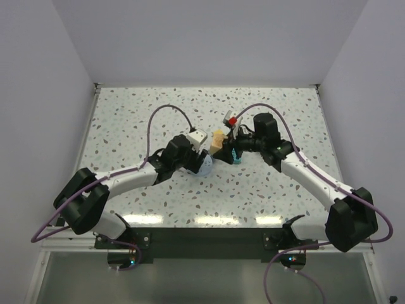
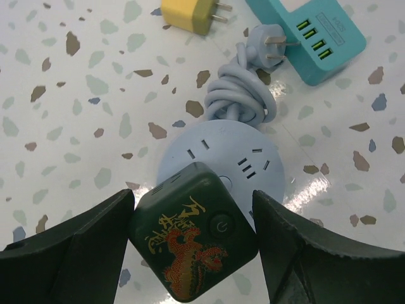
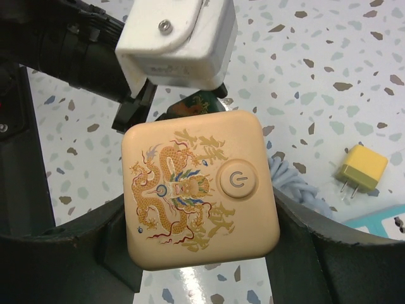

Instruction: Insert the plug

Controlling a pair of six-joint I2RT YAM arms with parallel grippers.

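The plug (image 2: 190, 234), a dark green cube with a gold and red dragon and a power button, sits between my left gripper's (image 2: 193, 197) fingers, which are shut on its sides. It hangs just above the near edge of a round light-blue socket (image 2: 215, 149); its prongs are hidden. A sliver of the plug shows in the right wrist view (image 3: 199, 102). My right gripper (image 3: 199, 209) is shut on the tan-orange cube (image 3: 199, 187) and holds it off the table, close beside the left gripper (image 1: 193, 155). From above, the right gripper (image 1: 223, 147) and tan cube (image 1: 218, 139) sit mid-table.
The round socket's coiled pale cable (image 2: 243, 95) lies beyond it. A small yellow block (image 2: 188, 16) with prongs and a teal power strip (image 2: 310, 38) lie farther out. The left wrist's white camera housing (image 3: 177, 38) fills the top of the right wrist view. White walls enclose the speckled table (image 1: 126, 120).
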